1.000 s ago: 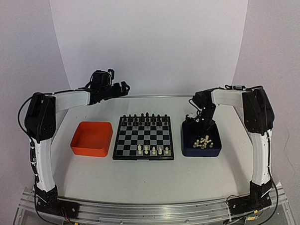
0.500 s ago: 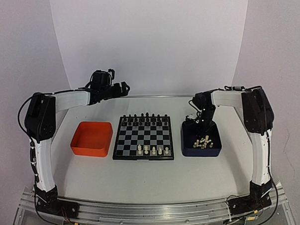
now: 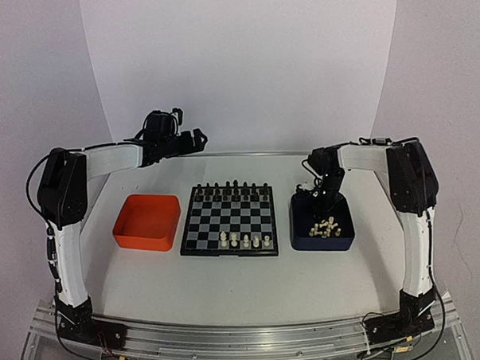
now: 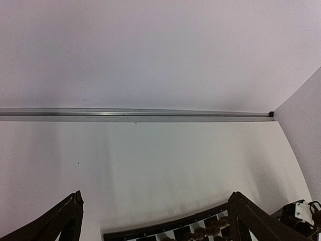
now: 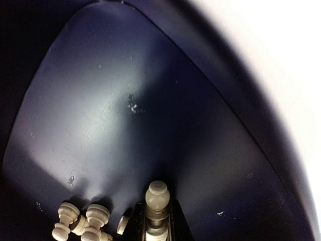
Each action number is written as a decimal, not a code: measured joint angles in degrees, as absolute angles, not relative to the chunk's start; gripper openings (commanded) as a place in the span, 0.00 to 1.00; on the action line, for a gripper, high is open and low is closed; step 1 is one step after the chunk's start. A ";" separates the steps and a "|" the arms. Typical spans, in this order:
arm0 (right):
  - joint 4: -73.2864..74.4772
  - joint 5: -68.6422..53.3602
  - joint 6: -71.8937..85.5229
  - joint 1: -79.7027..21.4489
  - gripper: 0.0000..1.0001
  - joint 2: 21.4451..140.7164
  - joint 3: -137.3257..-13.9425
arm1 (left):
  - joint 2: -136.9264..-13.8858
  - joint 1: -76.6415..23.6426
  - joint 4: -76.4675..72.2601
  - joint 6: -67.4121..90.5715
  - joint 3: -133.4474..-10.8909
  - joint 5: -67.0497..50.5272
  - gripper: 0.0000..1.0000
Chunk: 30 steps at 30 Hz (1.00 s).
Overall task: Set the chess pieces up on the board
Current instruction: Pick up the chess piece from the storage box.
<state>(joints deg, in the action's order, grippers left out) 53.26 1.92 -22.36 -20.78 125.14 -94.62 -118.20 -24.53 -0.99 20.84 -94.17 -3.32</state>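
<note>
From above, you see the bench [image 3: 229, 284] carrying the board [image 3: 226, 216] at centre. An orange tray [image 3: 139, 242] sits to its left and a dark blue tray [image 3: 322, 244] to its right. Your left end effector [image 3: 192, 139] hangs over the bench's far edge. Only its wrist view shows the fingers [image 4: 65, 216] spread wide, holding nothing. Your right end effector [image 3: 324, 199] dips into the dark blue tray, and only its wrist camera shows it clenched on one cream piece [image 5: 157, 197], round-headed. Black pieces [image 3: 228, 186] line the board's far row. Five chess pieces [image 3: 247, 241] stand on its near row, and more lie loose in the dark blue tray.
</note>
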 measured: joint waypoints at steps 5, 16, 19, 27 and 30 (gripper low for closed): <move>51.98 1.62 -22.44 -20.78 0.00 124.80 -94.08 | -116.93 -24.53 -1.15 20.84 -93.44 -3.38 1.00; 46.78 1.45 -22.17 -20.78 0.00 120.90 -89.27 | -116.62 -24.53 -1.10 20.84 -92.82 -4.14 1.00; 45.14 1.38 -22.01 -20.78 0.00 119.31 -87.97 | -116.53 -24.53 -1.15 20.84 -92.73 -4.43 1.00; 42.62 0.19 -21.76 -20.81 0.00 116.64 -86.14 | -116.16 -24.53 -1.13 20.84 -92.18 -4.63 1.00; 41.98 0.05 -21.69 -20.91 0.00 115.85 -85.56 | -116.15 -24.53 -1.13 20.84 -92.16 -4.97 1.00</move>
